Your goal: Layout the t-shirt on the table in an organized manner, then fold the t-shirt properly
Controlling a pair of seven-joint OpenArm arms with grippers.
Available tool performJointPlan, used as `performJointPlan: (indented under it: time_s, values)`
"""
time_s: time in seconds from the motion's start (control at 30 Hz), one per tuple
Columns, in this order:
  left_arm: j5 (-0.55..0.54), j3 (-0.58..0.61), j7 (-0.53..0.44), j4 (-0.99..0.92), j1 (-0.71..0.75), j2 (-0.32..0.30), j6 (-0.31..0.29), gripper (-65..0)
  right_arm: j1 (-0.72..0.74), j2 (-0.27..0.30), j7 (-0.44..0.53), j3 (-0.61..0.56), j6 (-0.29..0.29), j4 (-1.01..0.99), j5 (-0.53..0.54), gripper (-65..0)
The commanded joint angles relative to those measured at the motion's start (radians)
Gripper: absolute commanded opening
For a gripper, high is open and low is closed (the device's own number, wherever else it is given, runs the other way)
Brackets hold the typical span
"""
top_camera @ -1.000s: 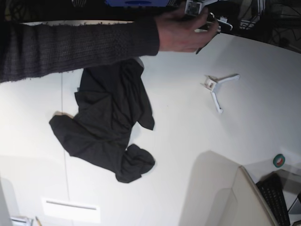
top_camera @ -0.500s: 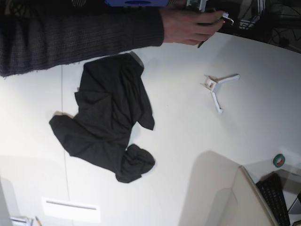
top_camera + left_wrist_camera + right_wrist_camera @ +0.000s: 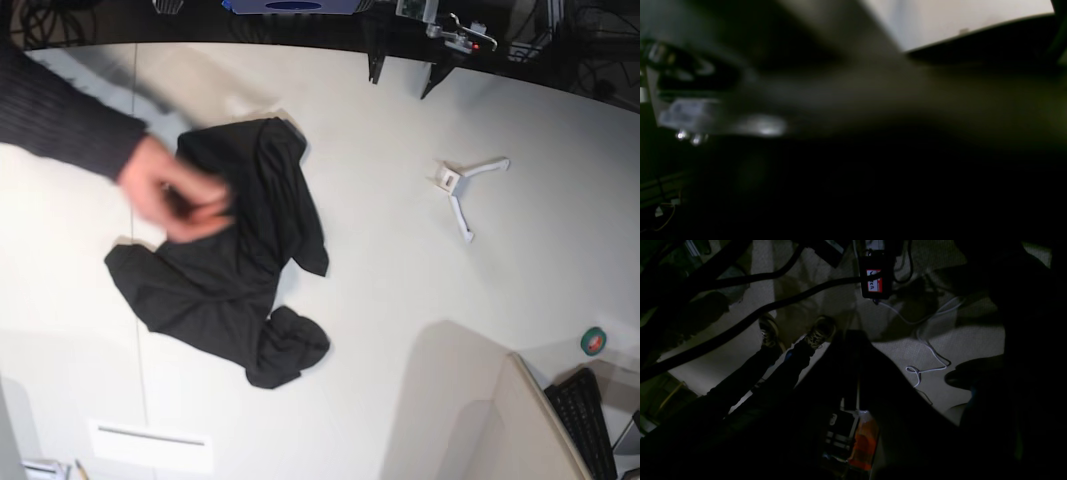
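The black t-shirt (image 3: 235,250) lies crumpled and wrinkled on the left-middle of the cream table (image 3: 400,260). A person's blurred hand (image 3: 178,200) in a dark sleeve reaches over its upper left part. At the table's far edge my left gripper (image 3: 403,70) hangs open, its two dark fingers apart with nothing between them, well away from the shirt. The left wrist view is dark and blurred, with only a strip of table (image 3: 957,16) showing. My right gripper is out of the base view. The right wrist view shows floor, cables and a person's shoes (image 3: 821,330).
A small white Y-shaped plastic piece (image 3: 465,185) lies right of the shirt. A white rectangular plate (image 3: 150,445) sits near the front left. At the lower right are a cream panel (image 3: 480,420), a green tape roll (image 3: 593,341) and a black keyboard (image 3: 590,415).
The person's hand left the left gripper at the far edge and swung down-left onto the t-shirt. The gripper's fingers now show uncovered. The shirt has barely shifted.
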Motion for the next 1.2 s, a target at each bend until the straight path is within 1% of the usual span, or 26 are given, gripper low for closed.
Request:
performJointPlan:
  time_s: [0.0, 0.07, 0.13, 0.2, 0.27, 0.33, 0.47, 0.57, 0.7, 0.83, 1.0, 1.17]
  values:
    - [0.015, 0.003, -0.054, -0.006, 0.02, -0.005, 0.006, -29.9, -0.01, 0.005, -0.004, -0.001, 0.009, -0.001, -0.002, -65.0]
    - [0.015, 0.003, -0.096, -0.038, 0.028, -0.005, 0.006, -29.9, -0.01, 0.008, -0.004, -0.001, 0.009, -0.001, -0.002, -65.0]
    - [0.015, 0.003, -0.117, -0.056, 0.034, -0.008, 0.006, -29.9, -0.01, 0.019, -0.004, -0.001, 0.009, -0.001, -0.002, -65.0]
    - [0.015, 0.008, -0.117, -0.061, 0.037, -0.02, 0.006, -29.9, -0.01, 0.023, -0.004, -0.001, 0.009, -0.001, -0.002, -65.0]
    - [0.013, 0.001, -0.12, -0.076, 0.048, -0.019, 0.006, -29.9, -0.011, 0.025, -0.004, -0.001, 0.009, -0.001, -0.002, -65.0]
    - [0.013, 0.001, -0.146, -0.096, 0.052, -0.019, 0.006, -29.9, -0.017, 0.025, -0.004, -0.001, 0.009, -0.001, -0.002, -65.0]
    - [0.012, 0.003, -0.232, -0.177, 0.055, -0.019, 0.006, -29.9, -0.022, 0.026, -0.004, -0.001, 0.009, 0.0, -0.002, -65.0]
    - [0.012, 0.005, -0.254, -0.23, 0.06, -0.019, 0.006, -29.9, -0.022, 0.026, -0.004, -0.001, 0.009, 0.0, -0.002, -65.0]
    - [0.013, 0.003, -0.314, -0.28, 0.075, -0.019, 0.006, -29.9, -0.022, 0.026, -0.004, -0.003, 0.009, 0.0, -0.002, -65.0]
    - [0.01, 0.003, -0.335, -0.346, 0.077, -0.014, 0.006, -29.9, -0.02, 0.026, -0.004, -0.003, 0.009, 0.0, -0.002, -65.0]
    - [0.009, 0.003, -0.386, -0.443, 0.069, -0.012, 0.006, -29.9, -0.019, 0.026, -0.004, -0.003, 0.009, 0.0, -0.002, -65.0]
    - [0.007, 0.003, -0.412, -0.543, 0.035, 0.021, 0.006, -29.9, -0.019, 0.026, -0.004, -0.003, 0.009, 0.0, -0.002, -65.0]
